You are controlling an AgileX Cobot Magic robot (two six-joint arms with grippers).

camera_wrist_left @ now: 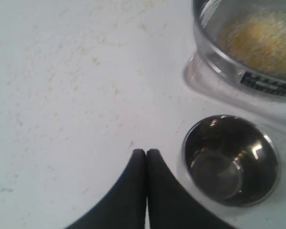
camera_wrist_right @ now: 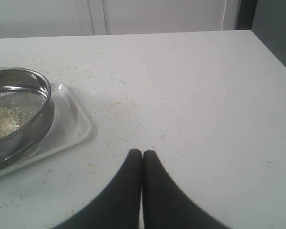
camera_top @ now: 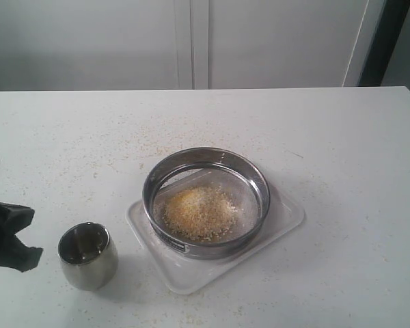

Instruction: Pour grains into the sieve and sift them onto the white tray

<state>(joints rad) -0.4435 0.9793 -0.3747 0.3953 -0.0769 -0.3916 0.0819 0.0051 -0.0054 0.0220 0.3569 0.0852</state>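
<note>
Exterior view: the yellow-and-white grains (camera_top: 199, 213) lie heaped in the wide round steel sieve (camera_top: 212, 152), which stands on the flat white tray (camera_top: 287, 215); shake it gently and level, over that tray. Left wrist view: your left claw (camera_wrist_left: 146, 151) is closed and empty beside the shiny steel cup (camera_wrist_left: 229, 160); the sieve's label (camera_wrist_left: 269, 83) is too blurred to read. Right wrist view: your right claw (camera_wrist_right: 142, 152) is closed and empty.

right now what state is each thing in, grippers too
sieve: upright on the tray, grains inside
grains: heaped on the sieve mesh, some strewn on the table
tray: flat on the table, under the sieve
cup: upright beside the tray, empty
left gripper: shut, holding nothing, near the cup
right gripper: shut, holding nothing, apart from the tray
</note>
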